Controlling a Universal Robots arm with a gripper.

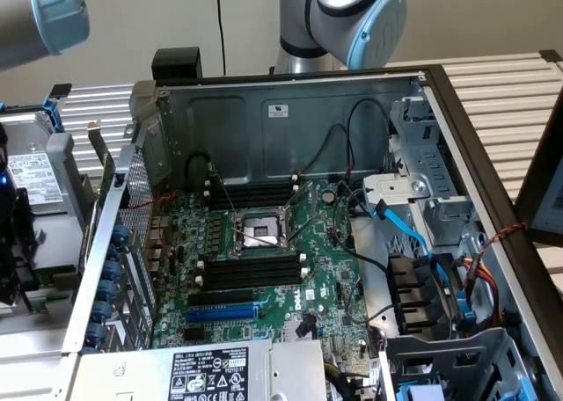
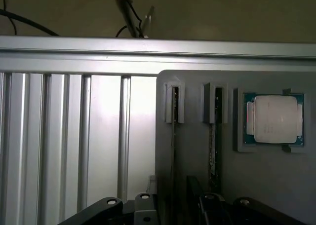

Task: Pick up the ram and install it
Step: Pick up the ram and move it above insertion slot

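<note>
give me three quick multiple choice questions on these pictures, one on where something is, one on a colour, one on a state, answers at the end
1. Where does the processor lie?
A. on the slatted table
B. in a recess of the grey holder
C. on the motherboard

2. What colour is the long slot just below the black memory slots?
A. red
B. white
C. blue

3. How does the ram nearest the processor sit?
A. on edge in a slot of the holder
B. flat on the slats
C. leaning on the case wall

Answers:
1 B, the wrist view shows the holder's recess framing it.
2 C, in the exterior view it is bright blue next to the black ones.
3 A, its thin top edge runs along the slot.
</note>
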